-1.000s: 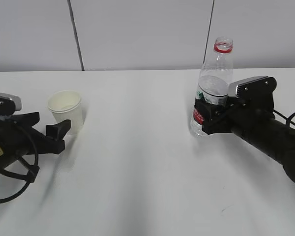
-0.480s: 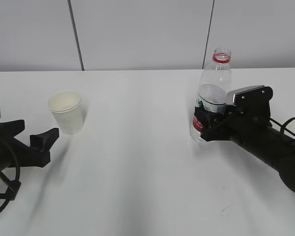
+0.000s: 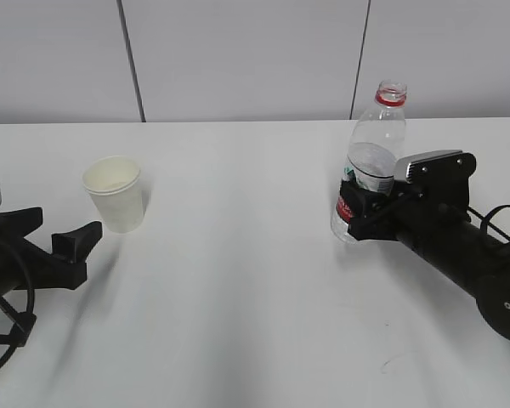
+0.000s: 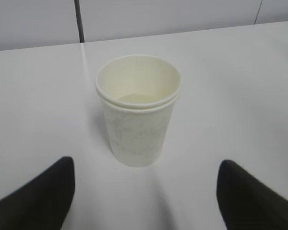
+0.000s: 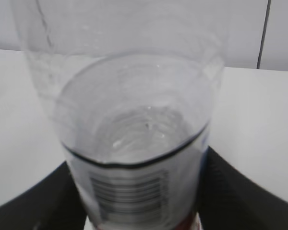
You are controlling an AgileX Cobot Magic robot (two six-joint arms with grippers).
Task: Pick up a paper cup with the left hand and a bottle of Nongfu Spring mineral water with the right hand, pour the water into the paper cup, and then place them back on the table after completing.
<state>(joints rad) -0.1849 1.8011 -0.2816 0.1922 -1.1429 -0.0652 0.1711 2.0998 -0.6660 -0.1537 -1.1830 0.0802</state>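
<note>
A white paper cup stands upright on the white table at the left; it also fills the middle of the left wrist view, with a little water in its bottom. My left gripper is open and empty, a short way in front of the cup, not touching it. The clear uncapped bottle with a red neck ring and red label stands at the right. My right gripper is shut on its lower body. Water fills about the lower half of the bottle.
A grey panelled wall runs behind the table's far edge. Black cable loops hang by the left arm at the near left. Bare tabletop lies between the cup and the bottle.
My left gripper drew back toward the near left. My right gripper lowered the bottle slightly.
</note>
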